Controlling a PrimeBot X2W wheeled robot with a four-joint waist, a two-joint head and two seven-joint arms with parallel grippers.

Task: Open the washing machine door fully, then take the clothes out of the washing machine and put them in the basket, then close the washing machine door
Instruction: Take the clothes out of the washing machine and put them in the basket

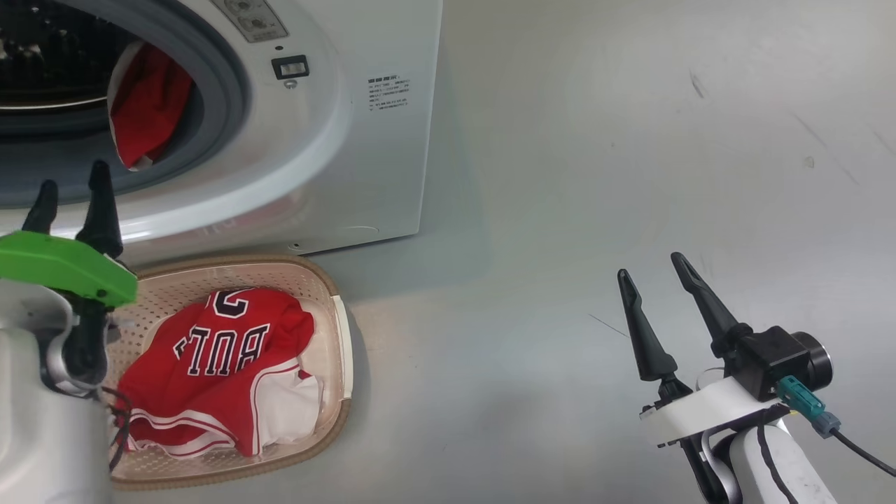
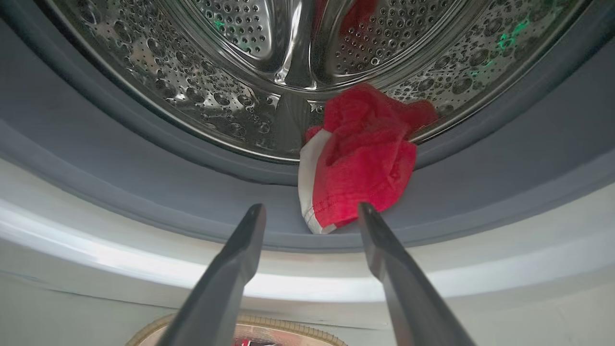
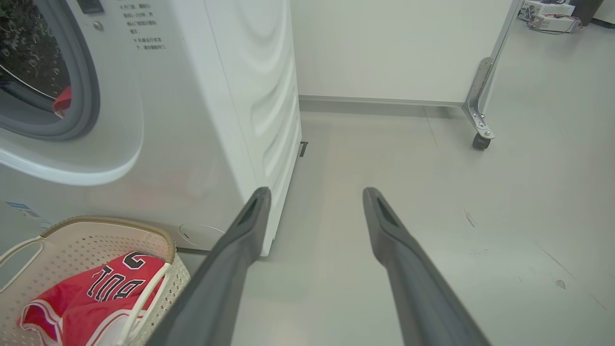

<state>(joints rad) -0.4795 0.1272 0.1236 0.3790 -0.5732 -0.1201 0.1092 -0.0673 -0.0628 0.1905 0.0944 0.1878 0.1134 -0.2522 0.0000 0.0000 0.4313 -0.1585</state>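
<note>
Fingers spread, the left tool [image 2: 311, 206] is hovering near the red garment [image 2: 365, 163], likely soft, light and floppy, best pinched at its fold drooping over the grey seal [image 2: 144, 182].

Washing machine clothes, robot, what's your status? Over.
Left gripper and right gripper: jaws open, empty. Jersey in basket; red garment over grey seal. Nothing blocking.

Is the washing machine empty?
Not empty: one red garment lies at the mouth of the drum, drooping over the grey seal.
</note>
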